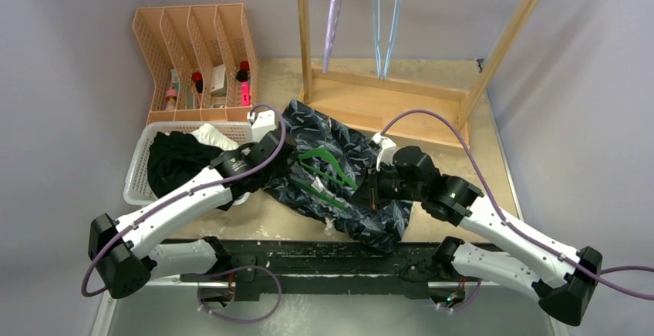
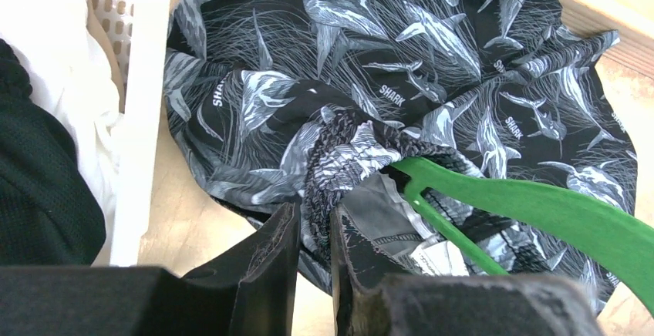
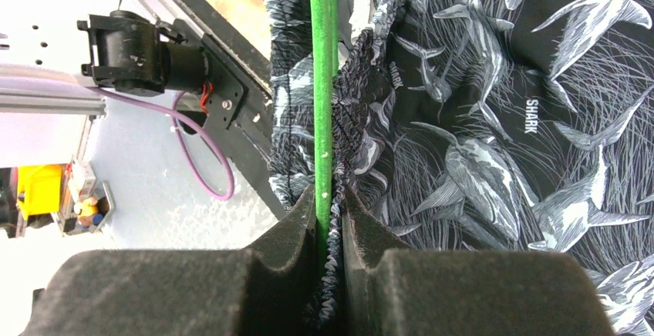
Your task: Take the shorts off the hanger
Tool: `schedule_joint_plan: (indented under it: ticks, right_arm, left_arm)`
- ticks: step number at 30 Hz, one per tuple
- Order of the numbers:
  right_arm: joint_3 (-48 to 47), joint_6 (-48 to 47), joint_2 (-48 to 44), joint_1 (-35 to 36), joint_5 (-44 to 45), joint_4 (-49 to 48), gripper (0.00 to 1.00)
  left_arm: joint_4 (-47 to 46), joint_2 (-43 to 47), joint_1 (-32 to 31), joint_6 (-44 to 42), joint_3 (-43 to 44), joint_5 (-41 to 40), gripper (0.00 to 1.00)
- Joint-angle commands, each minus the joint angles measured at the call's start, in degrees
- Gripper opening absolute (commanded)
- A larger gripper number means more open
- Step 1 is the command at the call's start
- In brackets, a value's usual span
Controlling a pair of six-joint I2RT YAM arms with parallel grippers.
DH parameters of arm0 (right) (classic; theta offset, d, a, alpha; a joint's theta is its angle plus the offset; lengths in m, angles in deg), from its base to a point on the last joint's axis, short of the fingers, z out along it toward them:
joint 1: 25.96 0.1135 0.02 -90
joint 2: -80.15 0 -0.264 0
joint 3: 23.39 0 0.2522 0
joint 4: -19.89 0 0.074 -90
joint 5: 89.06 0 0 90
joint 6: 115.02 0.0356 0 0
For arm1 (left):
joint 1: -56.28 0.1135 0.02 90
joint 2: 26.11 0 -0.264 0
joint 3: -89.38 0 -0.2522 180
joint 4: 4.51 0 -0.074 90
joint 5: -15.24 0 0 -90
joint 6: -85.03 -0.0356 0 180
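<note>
The shorts (image 2: pixel 401 51) are patterned with pale grey sharks and white "SHARK" lettering on a dark navy-black ground. The hanger (image 2: pixel 540 213) is coloured bright green. In the white basket (image 1: pixel 137 170), a black garment (image 1: pixel 177 162) and a white cloth (image 1: pixel 212 136) are seen. The desk (image 1: pixel 478 136) is coloured tan, the file rack (image 1: pixel 193 43) peach.

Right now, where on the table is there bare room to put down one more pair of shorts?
Bare tabletop shows between the orange organizer and the wooden rack, and again between the rack's base and the table's right edge. The middle is crowded: patterned shorts, green hanger, left arm, right arm. The white basket holds clothes.
</note>
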Motion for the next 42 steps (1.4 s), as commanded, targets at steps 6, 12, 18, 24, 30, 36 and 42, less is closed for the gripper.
schedule_joint_plan:
  ticks: [6,12,18,24,30,36,42]
  right_arm:
    - [-0.4,0.2,-2.8,0.4,-4.8,-4.7,0.0]
    - [-0.8,-1.3,-4.2,0.4,-2.3,1.6,0.0]
    - [-0.5,-1.4,-7.9,0.4,-2.1,5.1,0.0]
    - [1.6,1.2,-17.0,0.4,-3.3,2.5,0.0]
    - [0.7,1.9,-21.5,0.4,-1.7,6.1,0.0]
    - [0.5,2.6,-26.3,0.3,-3.8,5.9,0.0]
    - [1.2,1.0,-23.7,0.3,-8.9,5.6,0.0]
  left_arm:
    - [-2.5,-1.9,0.0,-2.7,2.2,2.3,0.24]
    - [2.4,0.8,0.1,-2.8,5.2,-9.2,0.0]
    - [8.9,-1.5,5.8,-2.7,8.9,-14.1,0.0]
    - [1.3,0.1,16.2,-3.2,7.9,-1.3,0.0]
    - [4.0,-2.9,17.1,-4.6,9.4,-2.9,0.0]
    - [8.7,-5.3,19.1,-8.4,17.3,-8.1,0.0]
    - [8.2,-6.6,19.3,-10.9,22.0,-11.5,0.0]
